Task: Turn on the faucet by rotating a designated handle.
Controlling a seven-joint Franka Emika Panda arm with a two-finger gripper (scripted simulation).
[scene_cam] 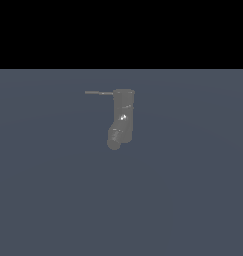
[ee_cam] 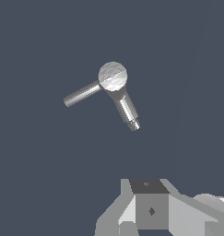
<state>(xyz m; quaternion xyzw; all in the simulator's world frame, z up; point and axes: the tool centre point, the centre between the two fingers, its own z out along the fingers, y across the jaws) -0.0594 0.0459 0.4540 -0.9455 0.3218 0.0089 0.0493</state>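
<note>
Exterior view: faucet (scene_cam: 123, 117), upright grey metal cylinder on a bare floor (scene_cam: 53, 200); handle (scene_cam: 99, 93), thin rigid rod jutting from its top; stubby spout (scene_cam: 114, 139) below. No arm shown. Wrist view: same faucet from above, cap (ee_cam: 113, 76) central; gripper (ee_cam: 151, 209) well apart from it, finger state indeterminable. Likely stiff, smooth; push near the rod's free tip.
</note>
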